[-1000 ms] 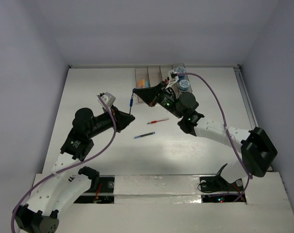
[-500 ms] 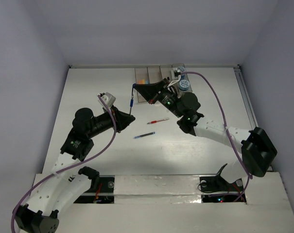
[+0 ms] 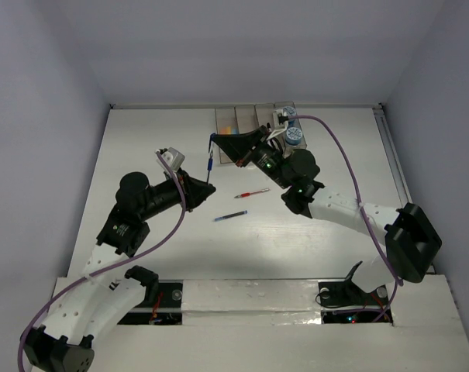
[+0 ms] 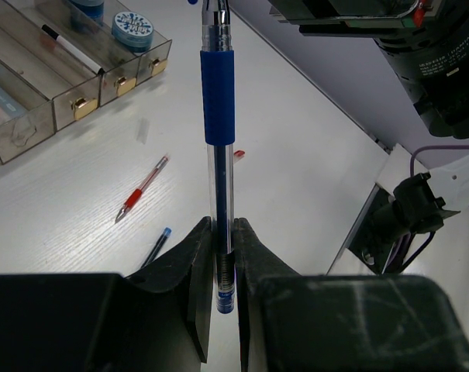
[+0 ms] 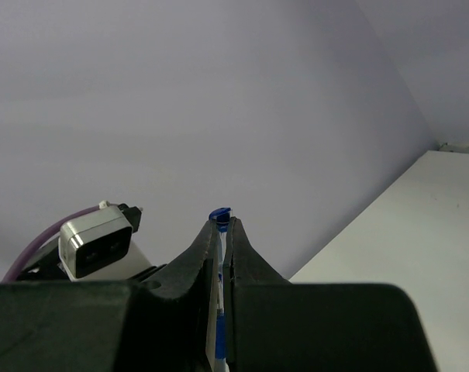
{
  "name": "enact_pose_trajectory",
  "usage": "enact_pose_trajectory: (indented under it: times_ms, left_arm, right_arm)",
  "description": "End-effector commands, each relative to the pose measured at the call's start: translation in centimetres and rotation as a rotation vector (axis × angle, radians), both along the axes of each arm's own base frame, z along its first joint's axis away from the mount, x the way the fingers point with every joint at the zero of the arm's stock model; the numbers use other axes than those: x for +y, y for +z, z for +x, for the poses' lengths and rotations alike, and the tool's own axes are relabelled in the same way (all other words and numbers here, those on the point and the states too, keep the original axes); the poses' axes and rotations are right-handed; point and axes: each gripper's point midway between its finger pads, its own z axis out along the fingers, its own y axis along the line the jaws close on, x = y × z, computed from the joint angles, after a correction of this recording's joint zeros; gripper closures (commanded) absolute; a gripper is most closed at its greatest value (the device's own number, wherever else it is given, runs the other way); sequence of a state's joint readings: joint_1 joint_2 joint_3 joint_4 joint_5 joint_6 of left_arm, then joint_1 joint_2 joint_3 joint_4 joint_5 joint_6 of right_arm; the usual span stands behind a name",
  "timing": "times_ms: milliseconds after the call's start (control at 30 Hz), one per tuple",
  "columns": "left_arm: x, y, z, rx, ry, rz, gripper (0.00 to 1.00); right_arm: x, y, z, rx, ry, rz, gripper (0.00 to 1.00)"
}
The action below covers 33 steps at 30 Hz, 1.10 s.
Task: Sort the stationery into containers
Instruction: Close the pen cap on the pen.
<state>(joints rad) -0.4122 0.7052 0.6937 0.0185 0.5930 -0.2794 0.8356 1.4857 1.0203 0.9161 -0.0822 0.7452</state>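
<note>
Top external: the right arm (image 3: 327,205) covers part of the bins (image 3: 236,120), so most of what they hold cannot be made out. Two rolls (image 3: 295,136) show at the right end, one partly behind a cable (image 3: 339,151). The right gripper pinches the blue cap and the left gripper (image 3: 208,181) the lower end of a single held pen (image 3: 209,163), which is raised above the table (image 3: 156,139) just left of the bins. Two more pens lie loose and apart: a red pen (image 3: 257,191) and a blue pen (image 3: 230,216).

Left wrist: the left gripper (image 4: 222,229) has its jaws narrow, clamped on the lower end of the held pen (image 4: 218,93). The pen stands upright, its top cut off by the frame. Four bins (image 4: 32,128) sit at upper left, the nearest one cropped. One holds a marker (image 4: 71,50); the far one holds both rolls (image 4: 133,27). The red pen (image 4: 141,200) lies in the open. The blue pen (image 4: 158,244) is half hidden behind a finger.

Right wrist: the right gripper (image 5: 223,232) is nearly closed on the held pen's blue cap. The end of the cap shows above the fingers, and part of the pen with its blue grip shows below.
</note>
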Motion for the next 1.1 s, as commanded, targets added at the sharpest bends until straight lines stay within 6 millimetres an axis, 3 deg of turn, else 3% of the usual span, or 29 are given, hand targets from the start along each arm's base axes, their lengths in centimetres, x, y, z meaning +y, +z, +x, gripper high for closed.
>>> enact_pose_trajectory:
  times_ms: [0,700,1067]
  left_arm:
    - [0.0,0.9,0.3,-0.038,0.005,-0.019,1.0]
    - [0.4,1.3,0.5,-0.056,0.037,-0.024,1.0]
    - [0.7,1.8,0.4,-0.073,0.05,-0.03,1.0]
  right_arm:
    - [-0.4,3.8,-1.1,-0.078,0.002,0.098,1.0]
    - [-0.2,1.9,-1.5,-0.057,0.007,0.064,1.0]
    - [1.2,-1.5,-1.6,-0.001,0.052,0.003,1.0]
